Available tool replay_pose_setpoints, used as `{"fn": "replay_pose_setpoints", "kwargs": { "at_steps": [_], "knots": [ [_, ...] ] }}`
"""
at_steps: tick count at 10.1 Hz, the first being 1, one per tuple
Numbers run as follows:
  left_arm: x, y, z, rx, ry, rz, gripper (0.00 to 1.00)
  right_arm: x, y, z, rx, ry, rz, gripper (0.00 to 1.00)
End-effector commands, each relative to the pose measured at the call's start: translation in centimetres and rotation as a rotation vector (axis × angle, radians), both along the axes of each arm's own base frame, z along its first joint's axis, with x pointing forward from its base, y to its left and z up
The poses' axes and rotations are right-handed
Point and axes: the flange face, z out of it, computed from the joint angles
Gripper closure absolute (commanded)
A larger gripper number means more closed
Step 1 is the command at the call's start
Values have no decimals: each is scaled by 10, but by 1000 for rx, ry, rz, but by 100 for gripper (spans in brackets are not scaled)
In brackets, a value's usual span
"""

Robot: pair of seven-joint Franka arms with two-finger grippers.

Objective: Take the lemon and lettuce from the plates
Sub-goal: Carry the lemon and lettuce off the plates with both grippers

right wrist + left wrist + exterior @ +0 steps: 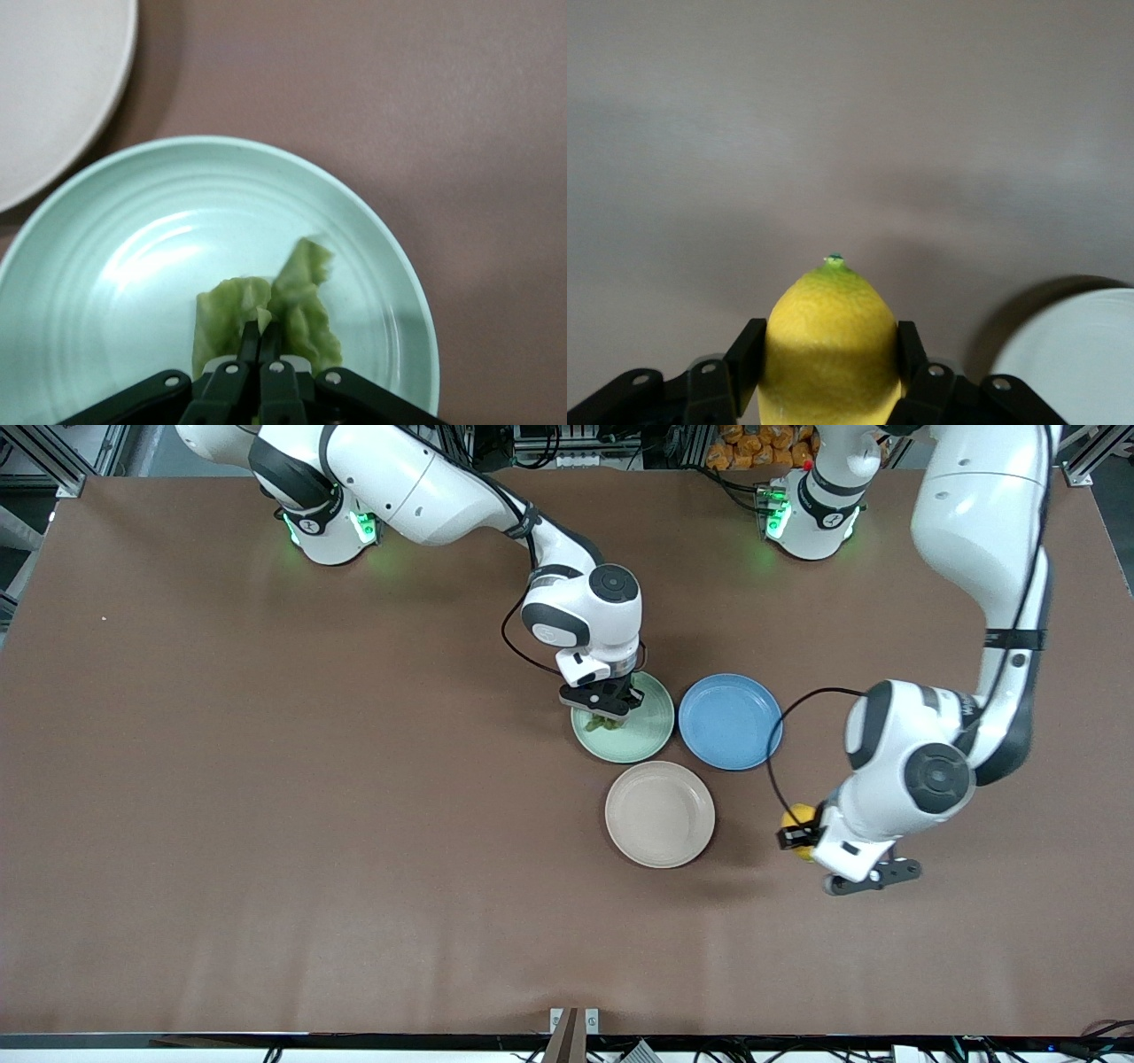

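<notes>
Two grippers are working: the left gripper (829, 376) is clamping the lemon (830, 345) above bare table (266, 824), at three o'clock from the beige plate (660, 815); the right gripper (262, 354) is pinching lettuce (266, 310) on the mint plate (133, 266).

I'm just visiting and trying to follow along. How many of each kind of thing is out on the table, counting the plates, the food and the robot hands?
Plates: 3: mint green plate, blue plate, beige plate
Lemons: 1: lemon, held in the left gripper
Lettuce pieces: 1: lettuce, pinched by the right gripper over the mint green plate
Grippers: 2
Total: 7
</notes>
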Motion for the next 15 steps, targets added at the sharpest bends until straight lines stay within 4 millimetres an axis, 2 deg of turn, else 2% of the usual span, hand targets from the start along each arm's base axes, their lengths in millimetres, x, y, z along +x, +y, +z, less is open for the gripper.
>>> {"fn": "replay_pose_setpoints", "kwargs": {
  "at_steps": [1,2,3,4,6,7,8,9,10,11,12,13,14,15],
  "knots": [
    [-8,27,-8,-20,37,-23,100,14,-10,23,-69,-15,12,100],
    [-8,33,-15,-19,48,-17,100,21,-17,46,-100,5,34,100],
    [-8,36,-25,-17,63,-26,100,38,-29,86,-63,24,28,100],
    [-9,37,-39,-16,83,-35,100,59,-52,124,-45,57,35,100],
    [-12,44,-60,-15,114,-37,100,112,-127,205,25,130,56,100],
    [-15,47,-71,-14,134,-35,93,135,-170,227,42,175,72,100],
    [-18,47,-80,-7,147,-39,92,164,-227,240,60,218,76,100],
    [-18,47,-81,-5,149,-41,92,185,-282,245,51,262,99,100],
    [-18,50,-81,-1,148,-40,92,206,-346,241,34,310,114,100],
    [-18,54,-81,0,151,-62,91,225,-397,227,28,329,94,100],
    [-18,61,-81,-1,163,-72,90,239,-454,199,-5,358,73,100],
    [-18,64,-80,-1,162,-74,58,244,-501,179,-51,382,101,100],
    [-17,64,-78,-2,159,-78,1,246,-539,156,-75,392,113,100],
    [-16,64,-76,-2,156,-75,0,244,-572,128,-84,367,123,100]
  ]
}}
